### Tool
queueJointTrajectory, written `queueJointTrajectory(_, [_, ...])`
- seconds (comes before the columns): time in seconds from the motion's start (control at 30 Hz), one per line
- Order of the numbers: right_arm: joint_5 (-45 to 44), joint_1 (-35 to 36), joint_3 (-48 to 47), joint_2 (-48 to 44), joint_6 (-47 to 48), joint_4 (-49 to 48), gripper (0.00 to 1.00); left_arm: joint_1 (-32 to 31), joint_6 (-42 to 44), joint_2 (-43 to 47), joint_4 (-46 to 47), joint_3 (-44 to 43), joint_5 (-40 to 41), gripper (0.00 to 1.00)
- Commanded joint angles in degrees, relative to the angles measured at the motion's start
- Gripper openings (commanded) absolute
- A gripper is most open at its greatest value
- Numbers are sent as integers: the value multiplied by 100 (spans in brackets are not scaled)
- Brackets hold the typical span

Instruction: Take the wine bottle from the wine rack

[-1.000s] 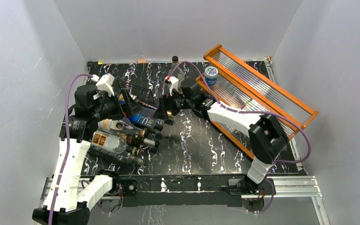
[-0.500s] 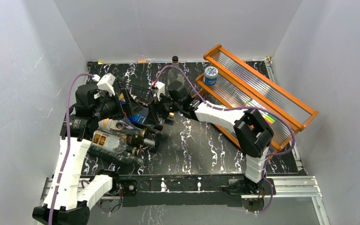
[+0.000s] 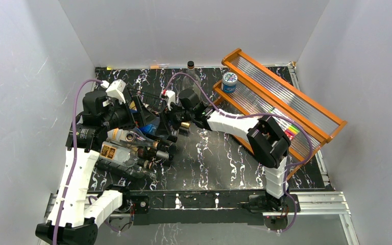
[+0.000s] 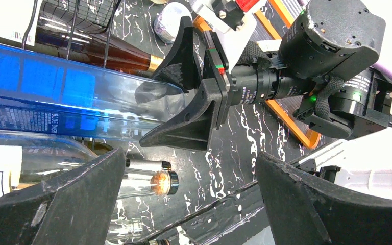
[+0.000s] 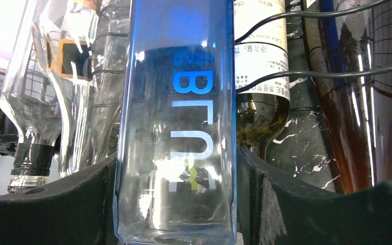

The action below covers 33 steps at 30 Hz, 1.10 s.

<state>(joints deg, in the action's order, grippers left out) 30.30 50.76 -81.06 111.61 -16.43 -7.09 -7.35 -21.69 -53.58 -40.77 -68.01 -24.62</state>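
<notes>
Right arm is reaching across to about 10 o'clock of the black marbled table (image 3: 209,158), where a cluster of bottles is lying on its side.

Right gripper (image 5: 176,173) is clasping the blue square bottle (image 5: 176,102). In the right wrist view one black finger (image 5: 56,204) is sitting against each flat side, with no gap showing on either side. The bottle is clear with a blue tint and blue-and-white lettering. It is lying flat with its near end between the jaws.

The wine rack (image 4: 84,14) is showing as a black wire grid at 11 o'clock of the left wrist view. Its wires are also crossing the neighbouring bottles at 1 to 3 o'clock of the right wrist view. Cannot tell whether the blue square bottle is resting on the wire or on other bottles.

Neighbours in the right wrist view:
- A white-labelled green bottle (image 5: 260,56) is lying just beside it at 1 o'clock.
- A red-brown bottle (image 5: 360,127) is lying at 3 o'clock.
- A clear bottle with a black neck band (image 5: 30,132) is lying at 9 o'clock.

In the left wrist view an amber bottle (image 4: 97,51) is lying just beyond it at 12 o'clock.

Left gripper (image 4: 190,163) is hanging over the bottles with its jaws spread wide, grasping nothing and facing the right gripper.

An orange wood-framed shelf (image 3: 286,102) is leaning at 2 o'clock of the table, with a white-lidded blue jar (image 3: 229,79) standing on it.
</notes>
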Motion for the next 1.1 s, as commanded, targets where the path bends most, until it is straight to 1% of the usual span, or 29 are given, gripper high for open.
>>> queueJointTrajectory(0.0, [243,30,-361,-19,-137,-408,70,-18,-53,86,-29,-184,-11,98])
queueJointTrajectory(0.17, [461,10,-393,-46,-461,-439,48,-20,-76,64,-29,-185,2,98])
queueJointTrajectory(0.3, [554,-32,-288,-190,-945,-615,32,-20,-89,50,-29,-195,18,98])
queueJointTrajectory(0.43, [680,-117,-119,-280,-1657,-985,27,-20,-115,58,-26,-208,36,98])
queueJointTrajectory(0.5, [767,-160,-66,-288,-2010,-1133,21,-17,-124,42,-28,-245,45,98])
queueJointTrajectory(0.6, [819,-218,2,-313,-2503,-1355,15,-25,-133,31,-28,-293,54,98])
queueJointTrajectory(0.7, [918,-333,57,-333,-2940,-1650,12,-19,-133,30,-27,-322,59,98])
queueJointTrajectory(0.8, [1110,-460,110,-316,-3415,-1927,7,-19,-133,23,-36,-344,54,98])
queueJointTrajectory(0.9, [1239,-534,217,-365,-3754,-2192,6,-19,-137,19,-29,-350,19,98])
queueJointTrajectory(1.07, [1257,-575,259,-511,-3861,-2254,5,-20,-86,-29,-29,-420,-34,98])
